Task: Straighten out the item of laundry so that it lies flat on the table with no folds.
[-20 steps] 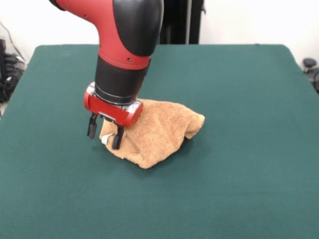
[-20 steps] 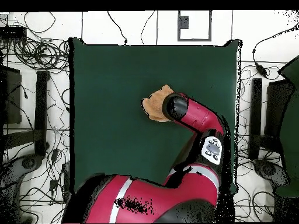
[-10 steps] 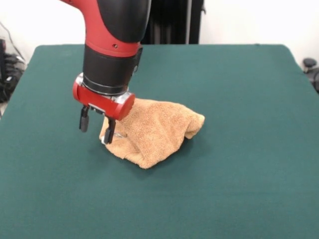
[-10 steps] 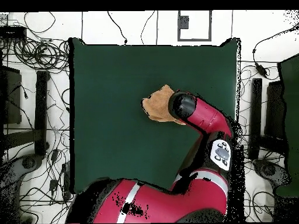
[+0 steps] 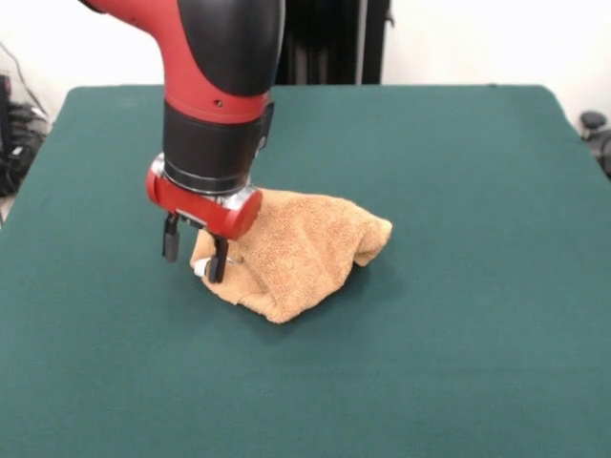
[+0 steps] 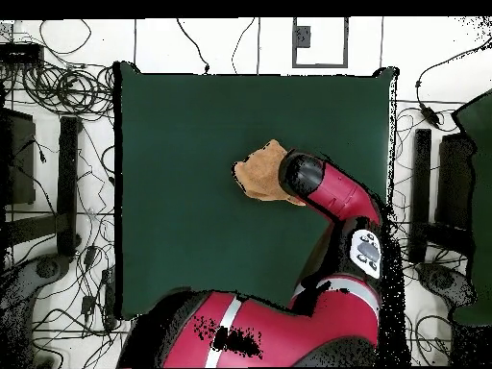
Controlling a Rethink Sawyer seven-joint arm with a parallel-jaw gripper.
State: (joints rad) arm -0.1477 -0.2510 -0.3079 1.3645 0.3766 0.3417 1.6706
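The crumpled orange-tan terry towel (image 5: 296, 251) lies bunched near the middle of the big dark green table (image 5: 458, 363). The red and black gripper (image 5: 194, 256) hangs over its left end, fingers apart, holding nothing

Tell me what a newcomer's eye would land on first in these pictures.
First, the big red and black arm coming down over the left-middle of the dark green table in the front view. Its gripper hangs open at the left edge of the second eye-catcher: a crumpled orange-tan towel, bunched in a mound near the table's middle, not flat. The overhead view shows the arm covering one side of the towel.
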